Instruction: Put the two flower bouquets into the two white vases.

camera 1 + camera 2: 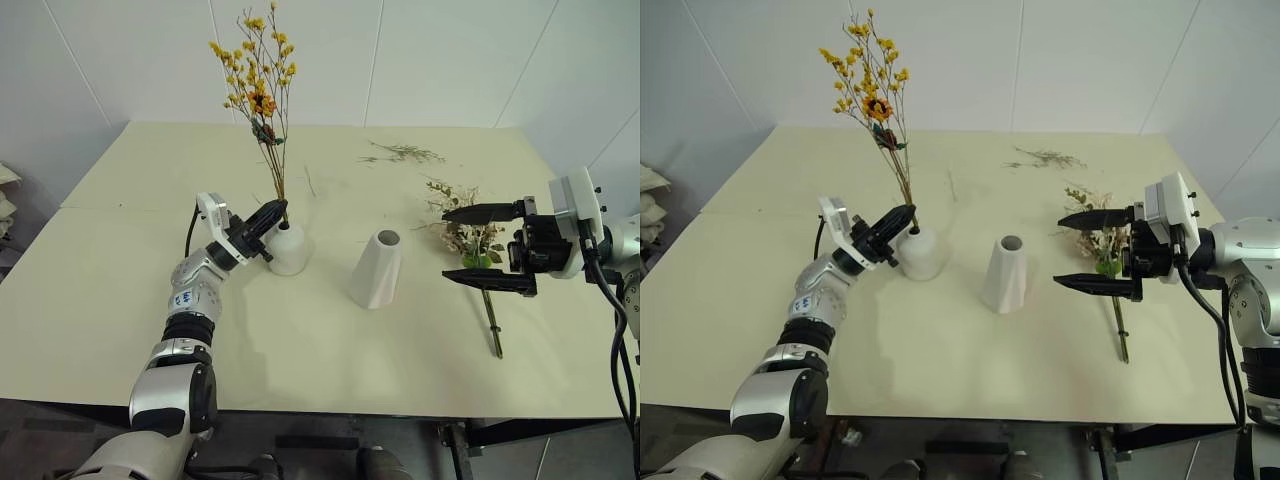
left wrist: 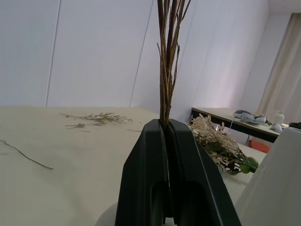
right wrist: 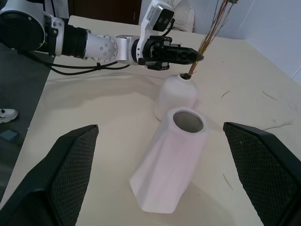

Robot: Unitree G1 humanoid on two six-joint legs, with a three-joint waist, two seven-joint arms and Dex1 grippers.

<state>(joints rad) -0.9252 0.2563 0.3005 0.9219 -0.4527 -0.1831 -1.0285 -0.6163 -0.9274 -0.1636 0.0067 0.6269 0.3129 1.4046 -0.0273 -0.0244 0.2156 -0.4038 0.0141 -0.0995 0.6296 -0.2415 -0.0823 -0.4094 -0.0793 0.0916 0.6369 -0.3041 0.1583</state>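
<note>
My left claw (image 1: 272, 214) pinches the yellow bouquet (image 1: 259, 85), stems in the round vase (image 1: 287, 249); my right claw (image 1: 482, 248) hangs spread above the cream bouquet (image 1: 468, 236).

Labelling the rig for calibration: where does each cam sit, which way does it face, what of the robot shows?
Left and right eye: on the head, looking forward and down over the table; both arms show.
Left wrist: along the left gripper, shut on the yellow bouquet stems.
Right wrist: between the open right gripper fingers, at the cone vase; the left arm shows.
Shared: round vase, in the eye and right wrist views.
</note>
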